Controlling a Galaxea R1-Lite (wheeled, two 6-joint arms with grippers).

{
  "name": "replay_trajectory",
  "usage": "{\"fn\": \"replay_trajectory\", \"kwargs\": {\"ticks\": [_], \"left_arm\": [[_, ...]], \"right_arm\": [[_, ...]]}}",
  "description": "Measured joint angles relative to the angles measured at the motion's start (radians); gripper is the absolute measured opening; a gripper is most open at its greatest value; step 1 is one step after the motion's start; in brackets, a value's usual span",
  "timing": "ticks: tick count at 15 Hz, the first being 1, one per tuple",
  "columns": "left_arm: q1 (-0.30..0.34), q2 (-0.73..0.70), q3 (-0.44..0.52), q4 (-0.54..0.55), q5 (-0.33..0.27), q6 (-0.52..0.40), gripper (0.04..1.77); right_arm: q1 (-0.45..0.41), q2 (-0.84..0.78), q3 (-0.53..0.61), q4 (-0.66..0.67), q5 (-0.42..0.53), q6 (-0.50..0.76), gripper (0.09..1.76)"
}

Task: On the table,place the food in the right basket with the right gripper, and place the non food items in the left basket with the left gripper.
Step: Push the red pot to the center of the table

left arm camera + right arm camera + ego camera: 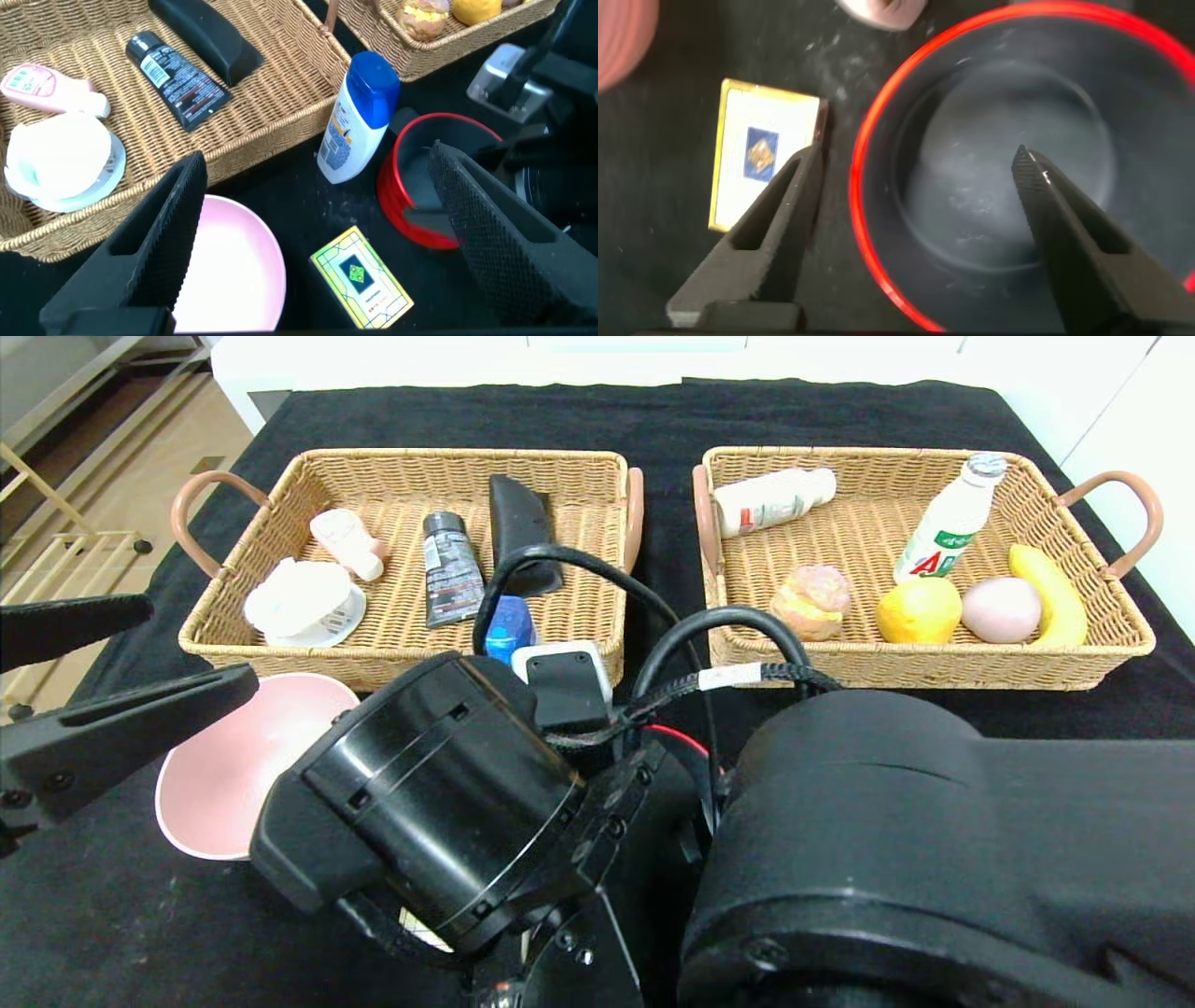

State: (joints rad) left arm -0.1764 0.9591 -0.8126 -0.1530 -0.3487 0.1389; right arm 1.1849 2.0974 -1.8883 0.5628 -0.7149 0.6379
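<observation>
On the black cloth in front of the baskets lie a pink bowl (pixel 224 765), a white bottle with a blue cap (pixel 355 117), a red bowl (pixel 397 201) and a yellow card box (pixel 362 277). My left gripper (pixel 201 644) is open and empty above the pink bowl's left side. My right arm (pixel 448 803) reaches across and hides its own gripper in the head view. In the right wrist view my right gripper (pixel 915 154) is open and straddles the red bowl's rim (pixel 868 187), one finger inside, the other beside the card box (pixel 761 154).
The left basket (pixel 401 455) holds a white dish, a pink tube, a grey tube and a black object. The right basket (pixel 840 453) holds two white bottles, a pastry, a lemon, a pink egg-shaped item and a banana. The table's edge runs at the left.
</observation>
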Motion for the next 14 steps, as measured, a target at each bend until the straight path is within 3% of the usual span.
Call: {"fn": "replay_trajectory", "kwargs": {"ticks": [14], "left_arm": [[-0.001,0.005,0.004,-0.001,-0.001,0.001,1.72]], "right_arm": [[-0.02,-0.08,0.024,0.006,0.048,0.068,1.67]]}}
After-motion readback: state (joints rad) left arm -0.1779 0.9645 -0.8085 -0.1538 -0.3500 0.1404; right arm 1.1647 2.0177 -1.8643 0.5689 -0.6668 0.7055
